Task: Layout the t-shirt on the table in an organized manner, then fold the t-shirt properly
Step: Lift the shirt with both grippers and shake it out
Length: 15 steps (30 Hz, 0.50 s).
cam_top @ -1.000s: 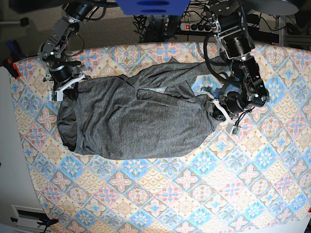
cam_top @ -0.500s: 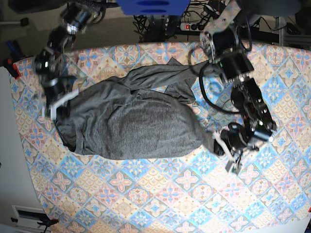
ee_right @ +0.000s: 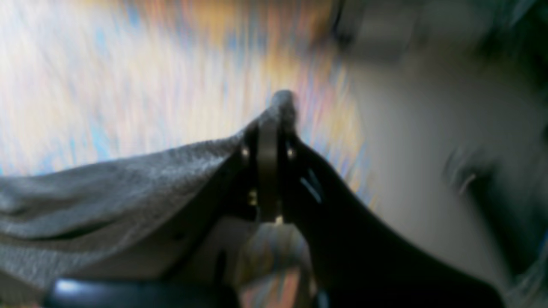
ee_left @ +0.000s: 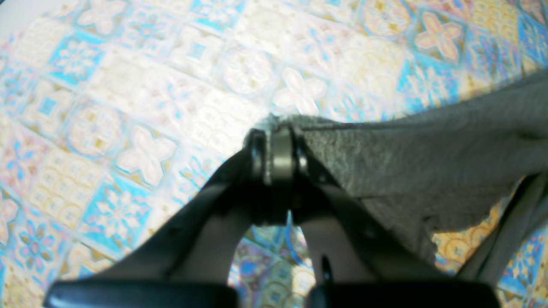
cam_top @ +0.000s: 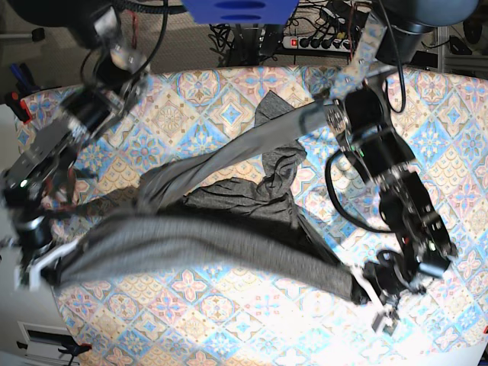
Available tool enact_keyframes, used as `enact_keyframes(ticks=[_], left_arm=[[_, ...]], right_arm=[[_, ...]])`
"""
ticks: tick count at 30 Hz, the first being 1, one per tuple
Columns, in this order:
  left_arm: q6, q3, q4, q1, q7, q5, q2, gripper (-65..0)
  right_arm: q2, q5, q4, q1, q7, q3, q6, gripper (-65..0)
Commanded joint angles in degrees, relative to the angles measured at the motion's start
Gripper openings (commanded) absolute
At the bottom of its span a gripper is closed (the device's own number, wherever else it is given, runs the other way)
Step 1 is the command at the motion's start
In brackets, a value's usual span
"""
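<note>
— Holding the t-shirt [cam_top: 198, 236] stretched across the frame's middle, left gripper [ee_left: 276, 128] and right gripper [ee_right: 274, 124] both pinch its hem.

— We keep tension even and lift it up off the table [cam_top: 252, 320].

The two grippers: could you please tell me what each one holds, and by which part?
Both hold the heathered charcoal-grey knit t-shirt: the left gripper pinches an edge at one end, the right gripper a bunched edge at the opposite end.
</note>
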Motion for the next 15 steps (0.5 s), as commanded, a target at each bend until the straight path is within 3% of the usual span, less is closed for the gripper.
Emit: enact_keyframes(ticks=[1,4,8,11,15], left_arm=[[0.03,0.26,-2.09,-4.84,-1.80,-0.86,-1.55,-65.0],[3.42,0.43,-10.61,-10.73,-4.26,-0.86,-3.92,-65.0],[5.44,0.61,-22.57,-18.64,-10.42,-0.86,-7.88,-65.0],[5.44,0.79,-29.60,-23.65,-12.79,-0.78,-9.81,-65.0],[5.53,6.76,-36.99,-29.19,-17.80,-0.78,-11.40,-65.0]], right_arm=[[1.78,0.71,-0.84,3.84,0.39,-1.00,-0.32,-65.0],[4.59,0.71,-5.58,8.94,-0.23,-4.34,-1.38,-65.0],[7.58,0.71,-12.00,13.33,-0.05,-8.56,-6.39,-65.0],[8.20,0.80,-14.81,17.03,0.04,-10.58,-6.39,-65.0],[8.29,0.80,-19.38,22.21,0.04,-11.46,-6.39,-65.0]])
